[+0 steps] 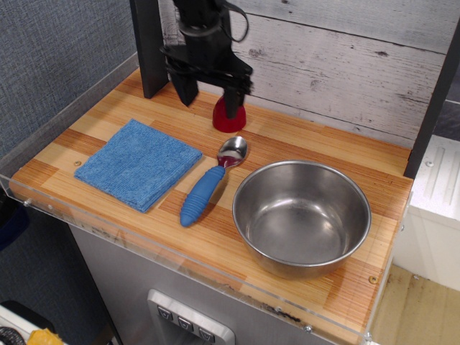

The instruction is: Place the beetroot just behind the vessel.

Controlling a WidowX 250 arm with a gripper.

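A: Where is the beetroot (228, 121) now?

B: It stands on its flat base at the far side of the wooden table (338, 154), near the white plank wall (345, 65). Only its lower part shows, because one black finger of the gripper (209, 96) is in front of its top.

A: What is around it?

B: Just in front lies a spoon (213, 180) with a blue handle, its metal end pointing toward the beetroot. To the right and nearer is the vessel (302, 215), well apart from the beetroot. To the left lies a folded blue cloth (138, 163). A black post (147, 47) stands at the far left corner.

A: Is there open room?

B: Yes. Between the far rim of the vessel and the wall there is a bare strip of wood. A clear plastic edge (65, 108) runs along the near side of the table.

A: And the hand?

B: The fingers are spread wide. The right one is at the beetroot; the left one hangs over bare wood. I cannot tell if it touches the toy.
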